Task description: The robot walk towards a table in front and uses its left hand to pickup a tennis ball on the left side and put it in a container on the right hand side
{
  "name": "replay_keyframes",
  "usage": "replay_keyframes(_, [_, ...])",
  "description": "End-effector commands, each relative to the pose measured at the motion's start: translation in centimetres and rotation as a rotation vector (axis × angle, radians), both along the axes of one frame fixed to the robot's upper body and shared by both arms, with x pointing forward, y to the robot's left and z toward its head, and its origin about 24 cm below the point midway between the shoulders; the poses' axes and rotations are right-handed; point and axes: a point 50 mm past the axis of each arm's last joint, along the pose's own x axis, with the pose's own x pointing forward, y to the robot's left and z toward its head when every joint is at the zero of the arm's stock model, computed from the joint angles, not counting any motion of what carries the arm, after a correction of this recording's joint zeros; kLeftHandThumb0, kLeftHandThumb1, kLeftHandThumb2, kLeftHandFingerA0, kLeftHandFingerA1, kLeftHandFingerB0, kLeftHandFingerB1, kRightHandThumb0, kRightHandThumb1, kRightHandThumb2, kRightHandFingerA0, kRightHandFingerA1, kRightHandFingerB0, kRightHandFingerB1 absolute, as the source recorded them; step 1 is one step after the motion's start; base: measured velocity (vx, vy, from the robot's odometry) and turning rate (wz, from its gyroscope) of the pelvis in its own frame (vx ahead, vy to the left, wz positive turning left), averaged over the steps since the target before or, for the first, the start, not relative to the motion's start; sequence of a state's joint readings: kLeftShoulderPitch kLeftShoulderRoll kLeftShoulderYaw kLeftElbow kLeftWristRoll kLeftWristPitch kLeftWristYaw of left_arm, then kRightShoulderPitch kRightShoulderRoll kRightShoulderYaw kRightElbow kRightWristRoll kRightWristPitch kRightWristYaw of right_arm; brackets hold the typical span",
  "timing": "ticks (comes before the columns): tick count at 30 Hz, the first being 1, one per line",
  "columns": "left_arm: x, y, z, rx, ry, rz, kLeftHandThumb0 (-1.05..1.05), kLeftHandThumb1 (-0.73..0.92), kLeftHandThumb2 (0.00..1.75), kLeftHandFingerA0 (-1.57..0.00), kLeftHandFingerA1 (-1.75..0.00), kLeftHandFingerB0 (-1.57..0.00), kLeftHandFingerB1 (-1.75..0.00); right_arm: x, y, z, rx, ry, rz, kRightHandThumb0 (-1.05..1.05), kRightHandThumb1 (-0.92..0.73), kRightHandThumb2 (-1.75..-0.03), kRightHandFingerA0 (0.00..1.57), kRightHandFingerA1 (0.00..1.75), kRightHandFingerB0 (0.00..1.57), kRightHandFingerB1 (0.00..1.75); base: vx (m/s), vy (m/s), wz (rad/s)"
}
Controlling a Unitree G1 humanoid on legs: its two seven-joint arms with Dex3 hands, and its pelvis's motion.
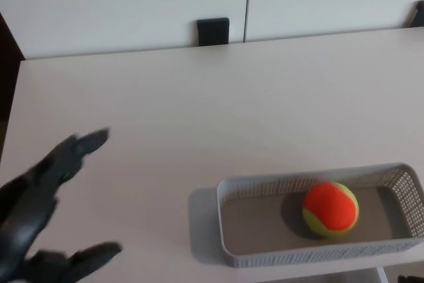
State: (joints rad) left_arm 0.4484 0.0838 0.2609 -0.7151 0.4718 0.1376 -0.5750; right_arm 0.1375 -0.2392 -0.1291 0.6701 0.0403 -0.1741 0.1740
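Note:
An orange and yellow-green tennis ball point(330, 208) lies inside a grey mesh container point(265, 256) at the lower right of the pale table point(212, 104). My left hand point(46, 210) hovers at the lower left, well apart from the container, open with its fingers spread and holding nothing. Just a dark tip of my right hand shows at the lower right corner.
A white wall or cabinet panel runs behind the table's far edge, with a small black block point(212, 31) against it. The table's left edge point(10, 117) borders a dark gap. A dark object point(417, 14) peeks in at the upper right corner.

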Motion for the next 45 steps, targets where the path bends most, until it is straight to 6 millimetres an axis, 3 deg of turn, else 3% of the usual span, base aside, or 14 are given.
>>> replay_keyframes(1, [-11.7, 8.9, -2.8, -0.483, 0.104, 0.154, -0.35, 0.28, 0.88, -0.02, -0.5, 0.0, -0.49, -3.7, -2.2, -1.3, -0.062, 0.136, -0.055, -0.44, -0.54, -0.7, 0.28, 0.45, 0.13, 0.37, 0.0, 0.0, 0.0])
replay_keyframes(12, [-13.8, 18.5, -8.3, -0.262, -0.114, 0.882, -0.64, 0.49, 0.8, -0.21, -0.49, -0.05, -0.31, -3.6, -2.6, -1.0, -0.06, 0.122, -0.066, -0.42, -0.55, -0.69, 0.31, 0.45, 0.12, 0.37, 0.0, 0.0, 0.0])
replay_keyframes(17, [-15.7, 19.8, -11.2, -0.297, -0.078, 1.109, -0.69, 0.62, 0.58, -0.33, -0.38, -0.11, -0.26, -3.6, -2.5, -1.0, -0.057, 0.122, -0.064, -0.42, -0.55, -0.69, 0.31, 0.45, 0.12, 0.37, 0.0, 0.0, 0.0])
replay_keyframes(21, [-17.0, 19.9, -13.8, -0.386, 0.008, 1.258, -0.73, 0.51, 0.85, -0.21, -0.49, -0.05, -0.29, -3.4, -2.5, -1.1, -0.055, 0.123, -0.072, -0.41, -0.56, -0.69, 0.29, 0.44, 0.13, 0.36, 0.0, 0.0, 0.0])
replay_keyframes(25, [-17.5, 19.4, -14.9, -0.29, 0.14, 1.246, -0.79, 0.54, 0.9, -0.22, -0.48, -0.05, -0.29, -3.5, -2.5, -1.0, -0.064, 0.125, -0.066, -0.41, -0.56, -0.69, 0.29, 0.44, 0.12, 0.36, 0.0, 0.0, 0.0])
replay_keyframes(27, [-18.1, 18.8, -16.1, -0.266, 0.28, 1.226, -0.36, 0.39, 0.97, -0.02, -0.48, 0.0, -0.49, -3.6, -2.6, -1.1, -0.064, 0.125, -0.07, -0.42, -0.56, -0.7, 0.28, 0.44, 0.12, 0.37, 0.0, 0.0, 0.0])
replay_keyframes(29, [-18.4, 18.6, -16.6, -0.292, 0.33, 1.222, -0.71, 0.52, 0.85, -0.32, -0.64, -0.07, -0.33, -3.5, -2.5, -1.1, -0.063, 0.123, -0.068, -0.43, -0.56, -0.7, 0.28, 0.44, 0.12, 0.37, 0.0, 0.0, 0.0])
replay_keyframes(31, [-18.5, 18.3, -17.6, -0.329, 0.538, 1.147, -0.36, 0.44, 1.0, 0.0, -0.48, 0.0, -0.48, -3.4, -2.4, -1.1, -0.064, 0.125, -0.065, -0.42, -0.55, -0.69, 0.3, 0.44, 0.13, 0.36, 0.0, 0.0, 0.0])
replay_keyframes(34, [-18.3, 18.0, -18.1, -0.34, 0.714, 1.025, -0.62, 0.44, 0.83, -0.06, -0.45, 0.0, -0.4, -3.3, -2.3, -1.2, -0.056, 0.124, -0.063, -0.41, -0.55, -0.68, 0.3, 0.44, 0.13, 0.36, 0.0, 0.0, 0.0])
replay_keyframes(35, [-17.5, 17.7, -18.6, -0.248, 0.824, 0.91, -0.56, 0.62, 0.58, -0.16, -0.35, -0.17, -0.33, -3.4, -2.1, -1.4, -0.053, 0.138, -0.052, -0.41, -0.56, -0.68, 0.29, 0.43, 0.12, 0.36, 0.0, 0.0, 0.0])
replay_keyframes(37, [-15.9, 17.3, -19.0, -0.216, 0.878, 0.823, -0.3, 0.46, 0.99, -0.08, -0.51, -0.08, -0.51, -3.7, -2.0, -1.7, -0.056, 0.162, -0.039, -0.41, -0.56, -0.69, 0.3, 0.44, 0.12, 0.36, 0.0, 0.0, 0.0])
replay_keyframes(39, [-15.2, 17.2, -19.3, -0.241, 0.921, 0.815, -0.55, 0.66, 0.6, -0.2, -0.34, -0.17, -0.3, -4.0, -2.1, -1.8, -0.058, 0.169, -0.036, -0.42, -0.55, -0.69, 0.31, 0.44, 0.12, 0.36, 0.0, 0.0, 0.0])
replay_keyframes(42, [-13.6, 16.7, -19.7, -0.336, 0.886, 0.812, -0.36, 0.44, 1.0, -0.01, -0.49, 0.0, -0.48, -4.9, -2.1, -2.1, -0.074, 0.198, -0.017, -0.43, -0.54, -0.7, 0.32, 0.46, 0.13, 0.37, 0.0, 0.0, 0.0])
replay_keyframes(45, [-11.2, 16.0, -19.8, -0.323, 0.851, 0.708, -0.63, 0.72, 0.62, -0.21, -0.39, -0.2, -0.33, -5.9, -1.9, -2.4, -0.071, 0.216, -0.017, -0.43, -0.55, -0.7, 0.33, 0.46, 0.13, 0.37, 0.0, 0.0, 0.0])
